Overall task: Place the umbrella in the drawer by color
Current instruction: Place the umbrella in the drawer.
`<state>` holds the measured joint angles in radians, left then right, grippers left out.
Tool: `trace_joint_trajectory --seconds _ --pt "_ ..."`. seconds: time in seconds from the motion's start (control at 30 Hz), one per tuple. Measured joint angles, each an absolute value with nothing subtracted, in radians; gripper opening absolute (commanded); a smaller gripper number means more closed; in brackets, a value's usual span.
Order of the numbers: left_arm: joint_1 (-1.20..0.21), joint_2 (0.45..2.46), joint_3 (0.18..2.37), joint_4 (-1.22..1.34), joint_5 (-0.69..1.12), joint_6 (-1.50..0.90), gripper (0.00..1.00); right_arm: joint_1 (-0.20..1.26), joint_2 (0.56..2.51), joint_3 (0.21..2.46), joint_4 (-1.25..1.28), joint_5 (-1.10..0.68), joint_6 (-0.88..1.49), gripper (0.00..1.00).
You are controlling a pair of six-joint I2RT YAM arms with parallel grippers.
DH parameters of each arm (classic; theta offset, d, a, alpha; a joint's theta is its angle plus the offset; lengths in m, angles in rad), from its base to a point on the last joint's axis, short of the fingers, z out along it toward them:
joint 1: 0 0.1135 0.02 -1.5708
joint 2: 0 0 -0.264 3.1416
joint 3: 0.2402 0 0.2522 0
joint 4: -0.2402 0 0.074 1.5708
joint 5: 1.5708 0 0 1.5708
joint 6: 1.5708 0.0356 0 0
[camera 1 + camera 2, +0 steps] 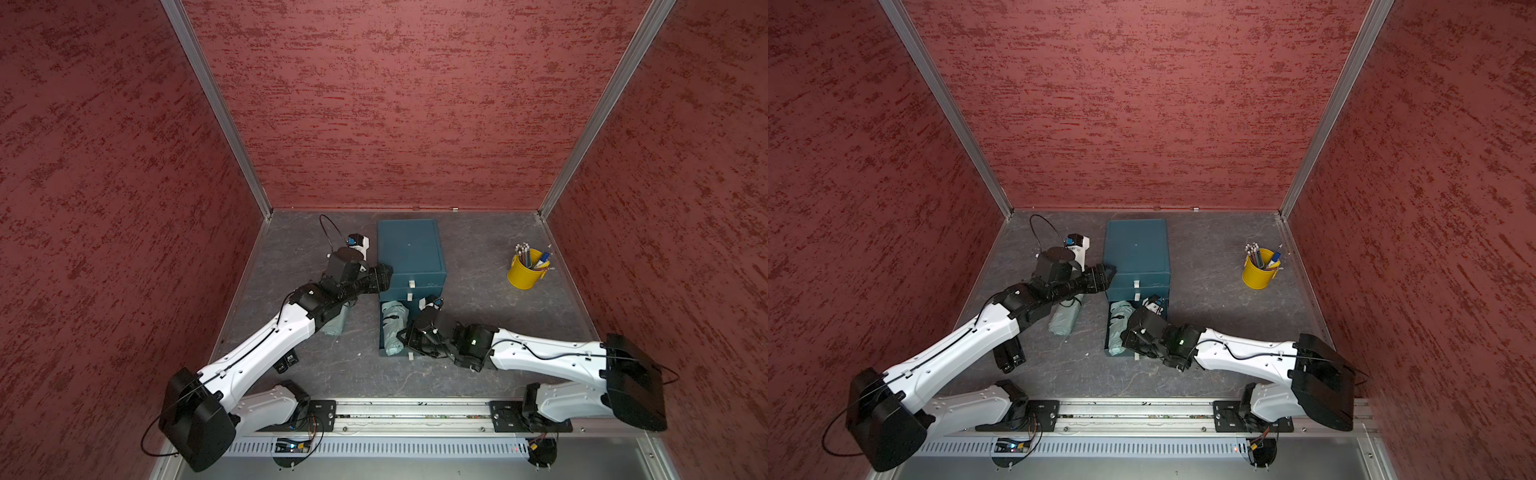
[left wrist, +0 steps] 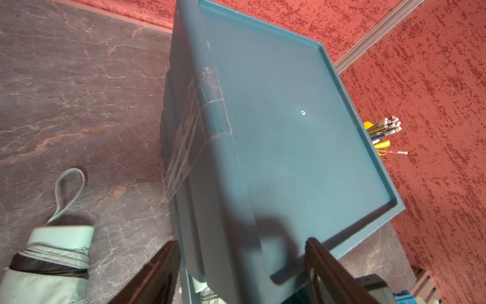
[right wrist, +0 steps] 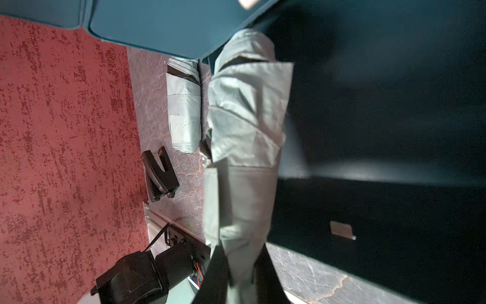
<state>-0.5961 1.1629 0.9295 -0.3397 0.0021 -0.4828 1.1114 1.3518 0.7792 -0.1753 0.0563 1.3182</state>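
Right wrist view: right hand clamped on mint umbrella lying in open bottom drawer, release pending. Left hand spread wide at cabinet corner. Second umbrella lies on tabletop, unsorted.

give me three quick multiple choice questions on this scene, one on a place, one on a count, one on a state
1. Where is the pencil cup relative to the cabinet?
A) on top of it
B) inside it
C) on the table, apart from it

2. How many umbrellas show?
A) one
B) two
C) four

3. The bottom drawer is:
A) pulled out, umbrella inside
B) shut
C) pulled out, empty

Key: 1 C, bare table lies between them. 2 B, one lies in the drawer, one beside the cabinet. 3 A, both top views show it out and filled.
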Motion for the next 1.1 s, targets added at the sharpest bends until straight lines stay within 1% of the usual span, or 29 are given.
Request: trace_joint_trajectory --seconds 0.17,0.23,0.33,0.37,0.4,0.7,0.9,0.97,1.1 --pt "-0.597 1.159 0.926 -0.339 0.002 -0.484 0.77 1.11 1.387 0.779 -0.144 0.083 1.331 0.23" --pt "-0.599 1.155 0.924 -0.339 0.002 -0.485 0.77 1.109 1.401 0.779 -0.125 0.099 1.337 0.34" --pt "-0.601 1.142 0.919 -0.343 0.002 -0.493 0.77 1.107 1.415 0.778 -0.101 0.118 1.332 0.45" --pt "-0.602 1.138 0.917 -0.345 0.002 -0.493 0.77 1.106 1.419 0.778 -0.095 0.121 1.33 0.53" --pt "-0.603 1.132 0.915 -0.349 0.003 -0.497 0.77 1.104 1.422 0.778 -0.092 0.123 1.33 0.56" --pt "-0.607 1.085 0.9 -0.412 0.009 -0.51 0.79 1.104 1.416 0.774 -0.112 0.145 1.283 0.55" --pt "-0.607 1.063 0.897 -0.43 -0.001 -0.512 0.79 1.126 1.336 0.76 -0.205 0.181 1.242 0.53" --pt "-0.607 1.063 0.894 -0.432 -0.002 -0.513 0.79 1.14 1.306 0.76 -0.231 0.19 1.222 0.5" --pt "-0.606 1.061 0.878 -0.436 -0.003 -0.521 0.79 1.178 1.276 0.76 -0.27 0.208 1.178 0.28"
